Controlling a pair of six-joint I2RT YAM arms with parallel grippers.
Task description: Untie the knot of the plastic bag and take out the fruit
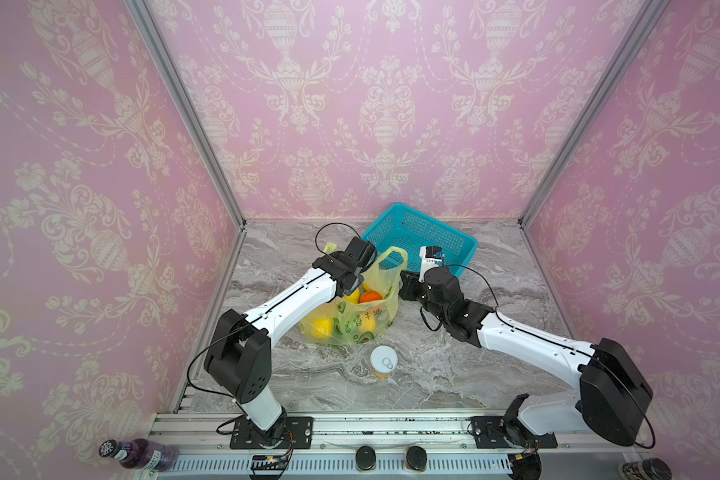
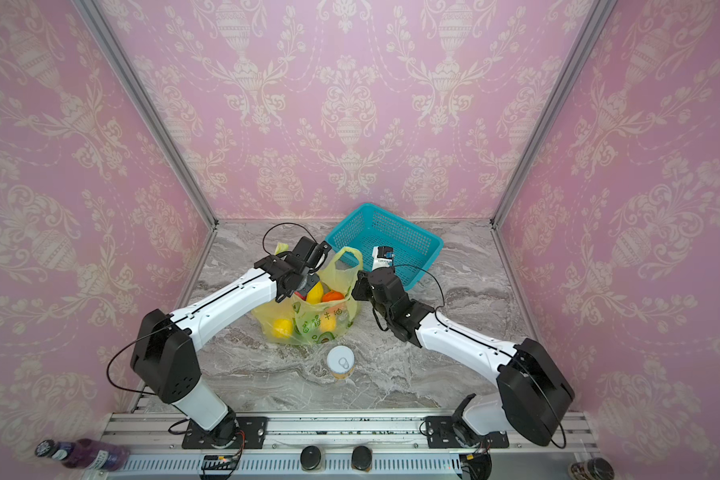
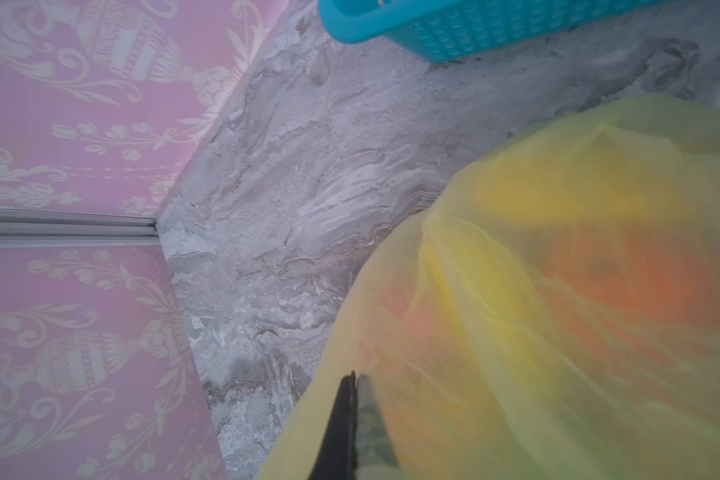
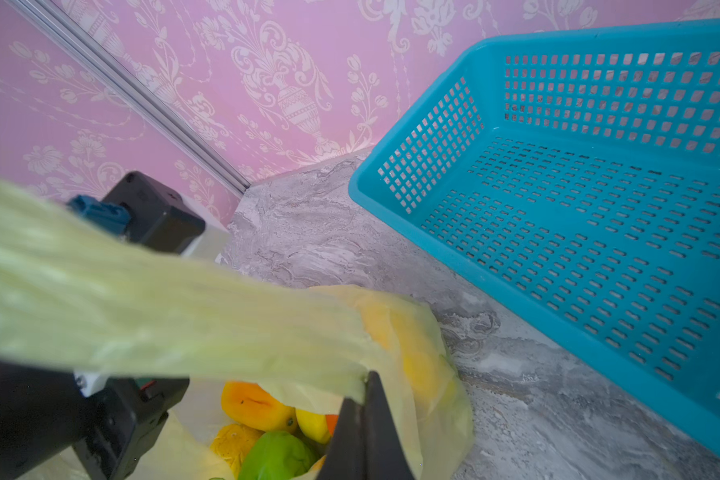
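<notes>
Two arms are bent over a thin yellow plastic bag (image 1: 352, 328); its crinkled rim is clamped by the left gripper (image 3: 353, 401) and right gripper (image 4: 364, 409), smooth round fruit (image 4: 275, 455) inside

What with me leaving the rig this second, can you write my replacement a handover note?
Grippers: the left gripper is shut on the plastic bag; the right gripper is shut on its opposite rim, pulling it taut.
Where: the bag sits on the marble table in front of the turquoise basket, mouth spread open.
Done: the knot looks untied; the handle loops stand apart.
Left: the fruit lies inside the bag; none is taken out yet.
</notes>
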